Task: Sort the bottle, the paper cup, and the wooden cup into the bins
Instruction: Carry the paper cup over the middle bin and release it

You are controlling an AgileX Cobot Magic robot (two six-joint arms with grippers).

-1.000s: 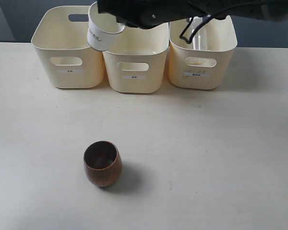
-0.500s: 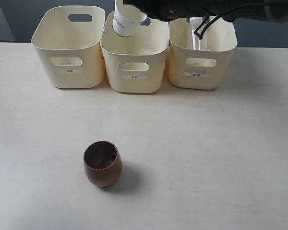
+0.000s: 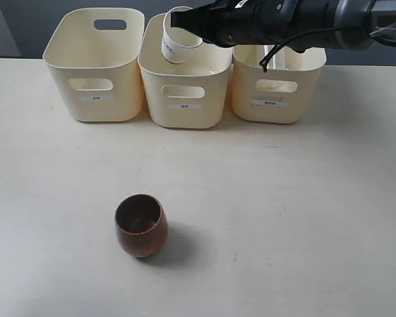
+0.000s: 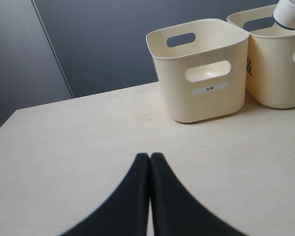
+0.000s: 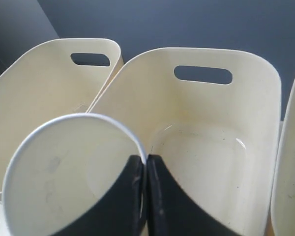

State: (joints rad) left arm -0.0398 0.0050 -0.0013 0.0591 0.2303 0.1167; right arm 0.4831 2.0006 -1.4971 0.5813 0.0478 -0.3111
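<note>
One wooden cup point(image 3: 140, 225) stands upright on the near table point(image 3: 303, 218), untouched. Left gripper point(image 4: 150, 162) idle well above the tabletop, jaws pressed together, nothing held. Farther back, three bins point(image 3: 183, 74) in a row. Right gripper point(image 5: 142, 169) pinches the paper cup point(image 3: 179, 35) by its rim, jaws nearly closed on the wall, cup tilted over the middle bin's opening. Bottle point(image 3: 274, 53) appears to stand in the right-hand bin. Advice: centre the cup over the bin's interior, clear of the rims, before opening the jaws.
</note>
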